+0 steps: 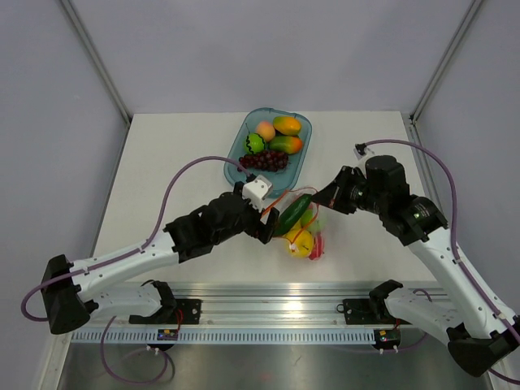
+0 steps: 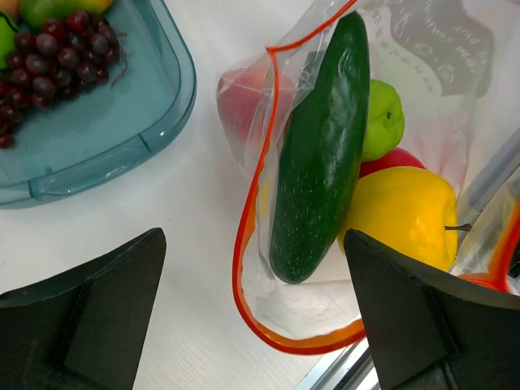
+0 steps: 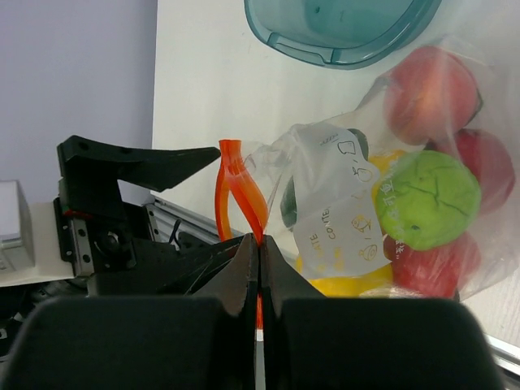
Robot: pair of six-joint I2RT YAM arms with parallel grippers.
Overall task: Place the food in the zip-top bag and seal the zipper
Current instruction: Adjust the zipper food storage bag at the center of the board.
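One zip-top bag (image 1: 307, 236) lies mid-table near the blue tray (image 1: 233, 158). The left gripper (image 2: 252, 252) hovers spread wide and empty over the cucumber (image 2: 321, 154) at its mouth. The right gripper (image 3: 258, 258) pinches the zipper (image 3: 237, 191) tight, likely keeping that mouth lifted for loading.

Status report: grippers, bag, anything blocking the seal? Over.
Right gripper shut on zipper. Left gripper open, over zip-top bag, mouth unsealed. Cucumber lies in the mouth, may block sealing.

White-and-black arms (image 1: 138, 256), purple cables (image 1: 172, 188)
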